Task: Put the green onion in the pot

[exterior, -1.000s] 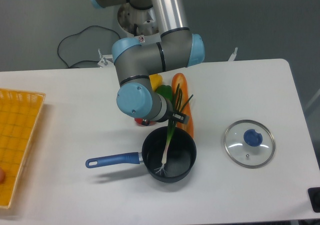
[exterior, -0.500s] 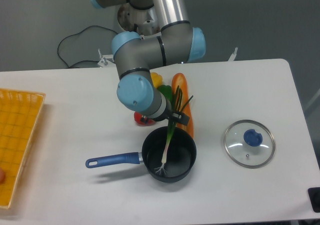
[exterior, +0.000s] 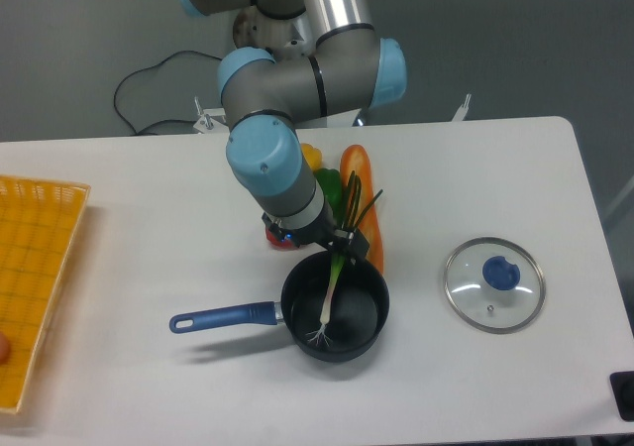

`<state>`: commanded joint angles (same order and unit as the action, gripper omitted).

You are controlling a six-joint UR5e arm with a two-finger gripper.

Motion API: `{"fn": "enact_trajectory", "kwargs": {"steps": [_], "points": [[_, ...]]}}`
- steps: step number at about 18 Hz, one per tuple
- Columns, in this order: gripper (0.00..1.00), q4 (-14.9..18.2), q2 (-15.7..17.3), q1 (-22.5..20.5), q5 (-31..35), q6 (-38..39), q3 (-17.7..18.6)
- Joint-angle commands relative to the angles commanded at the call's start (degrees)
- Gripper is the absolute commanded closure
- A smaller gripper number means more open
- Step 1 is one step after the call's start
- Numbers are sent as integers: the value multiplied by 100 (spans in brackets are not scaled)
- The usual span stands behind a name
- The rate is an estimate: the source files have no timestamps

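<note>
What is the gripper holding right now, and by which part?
Nothing: the gripper sits over the green onion where the stalk crosses the rim of the pot, but its fingers are open.

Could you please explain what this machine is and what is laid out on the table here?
This is one robot arm, filmed by a fixed camera looking down at a white table. Its grasping tool sits at the far rim of a black pot with a blue handle. A green onion leans in the pot, roots at the bottom, leaves sticking out past the rim by the tool. The tool is open and does not grip it. Behind the pot lie a carrot, a green pepper, and something yellow and something red, mostly hidden by the arm. A glass lid lies to the right, and a yellow basket at the left edge.
</note>
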<state>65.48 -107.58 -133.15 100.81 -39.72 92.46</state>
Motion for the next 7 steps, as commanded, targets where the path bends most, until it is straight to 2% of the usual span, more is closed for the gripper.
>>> {"fn": "enact_trajectory", "kwargs": {"steps": [7], "points": [[0,17,9,-97,-202,-71,-176]]}}
